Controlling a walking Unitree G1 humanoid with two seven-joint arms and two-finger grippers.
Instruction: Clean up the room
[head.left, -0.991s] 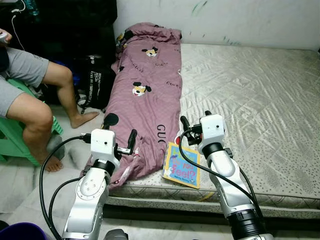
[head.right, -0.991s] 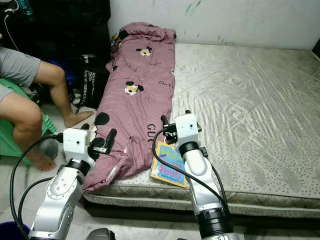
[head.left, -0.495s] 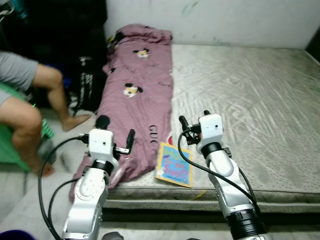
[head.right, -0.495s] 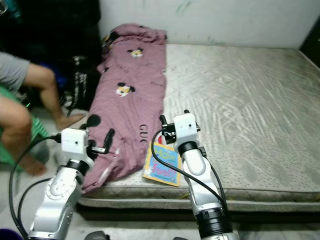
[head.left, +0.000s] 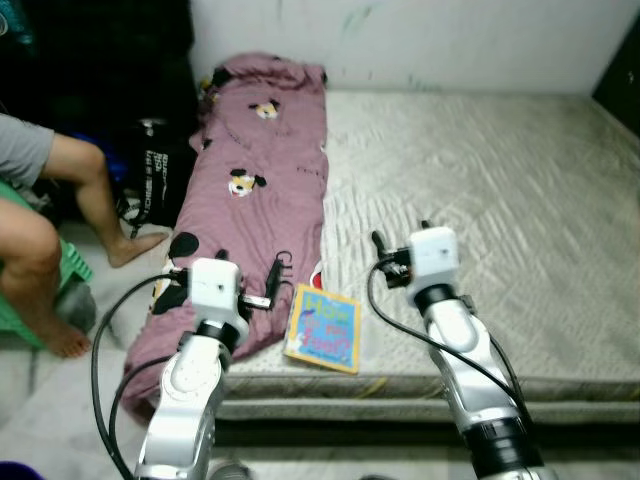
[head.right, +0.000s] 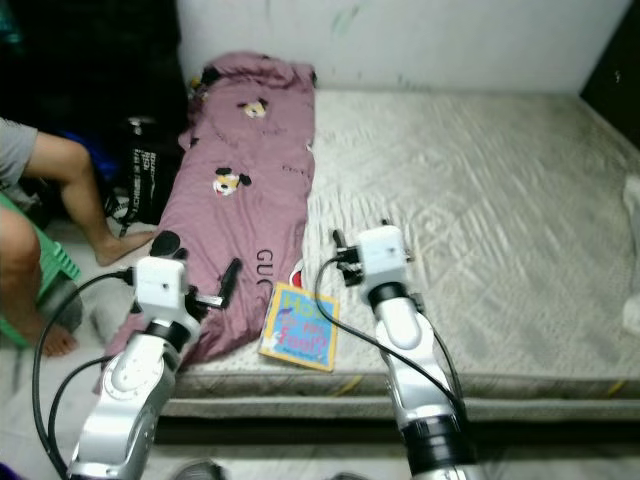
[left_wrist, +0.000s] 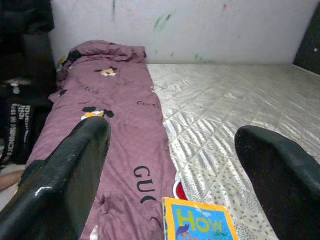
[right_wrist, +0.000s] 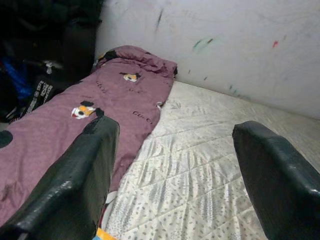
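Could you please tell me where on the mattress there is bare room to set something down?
The mattress is bare across its middle, from the wall to its front edge. Its left side is crowded: the purple blanket runs along that edge, with the picture book beside it at the front. Both the left gripper and right gripper hover open near the book.

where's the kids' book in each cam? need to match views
Left eye view: book at the mattress's front edge, between the two arms.
Right eye view: same spot, beside the purple blanket.
Left wrist view: its top edge at the bottom of the picture, between the open fingers.
Right wrist view: a tiny corner at the bottom edge.
Shared landmark: the blanket's hem just beside the book.
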